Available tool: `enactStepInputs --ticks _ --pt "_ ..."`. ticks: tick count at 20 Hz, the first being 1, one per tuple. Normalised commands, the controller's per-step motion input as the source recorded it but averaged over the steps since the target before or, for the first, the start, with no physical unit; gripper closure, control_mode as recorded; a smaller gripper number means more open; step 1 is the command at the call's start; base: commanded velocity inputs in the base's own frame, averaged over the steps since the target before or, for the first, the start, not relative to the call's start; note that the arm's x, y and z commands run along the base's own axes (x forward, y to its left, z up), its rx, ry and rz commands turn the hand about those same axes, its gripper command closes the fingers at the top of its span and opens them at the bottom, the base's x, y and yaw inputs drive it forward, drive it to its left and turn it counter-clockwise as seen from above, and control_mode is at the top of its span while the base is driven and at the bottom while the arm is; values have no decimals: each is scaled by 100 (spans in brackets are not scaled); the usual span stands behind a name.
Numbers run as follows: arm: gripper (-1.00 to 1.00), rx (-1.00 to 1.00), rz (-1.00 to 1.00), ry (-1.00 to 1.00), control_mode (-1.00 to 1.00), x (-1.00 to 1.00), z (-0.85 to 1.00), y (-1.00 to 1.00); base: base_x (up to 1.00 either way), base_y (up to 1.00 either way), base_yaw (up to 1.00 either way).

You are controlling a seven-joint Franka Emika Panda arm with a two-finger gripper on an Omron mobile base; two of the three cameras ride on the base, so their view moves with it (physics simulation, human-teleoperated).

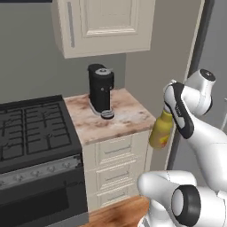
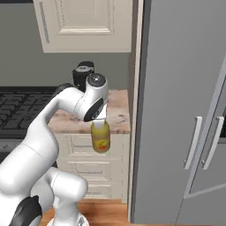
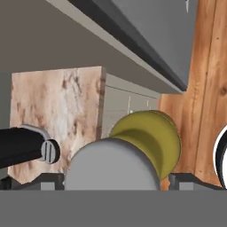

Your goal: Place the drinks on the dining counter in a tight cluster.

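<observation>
The robot is mid-carry: the yellow bottle (image 1: 161,130) hangs in the air under the pincer (image 2: 100,125), off the front corner of the small counter (image 1: 116,116) by the stove (image 1: 31,128), next to the grey fridge (image 2: 176,110). The pincer looks clamped on the bottle's top, jaws wide around it — the hand view shows the fingers on either side. The coffee machine (image 1: 101,90) stands untouched. Next the bottle must travel to the dining counter — likely a base drive — to be set upright close to the other drinks
</observation>
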Motion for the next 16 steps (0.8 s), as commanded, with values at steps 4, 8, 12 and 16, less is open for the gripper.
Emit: enactStepInputs --ticks 4,8,12,16 --pt "100 0 0 0 100 0 0 0 -68 23 -13" --pt "100 0 0 0 100 0 0 0 -40 20 -59" --pt "100 0 0 0 100 0 0 0 -32 14 -70" --pt "100 0 0 0 100 0 0 0 -24 10 -77"
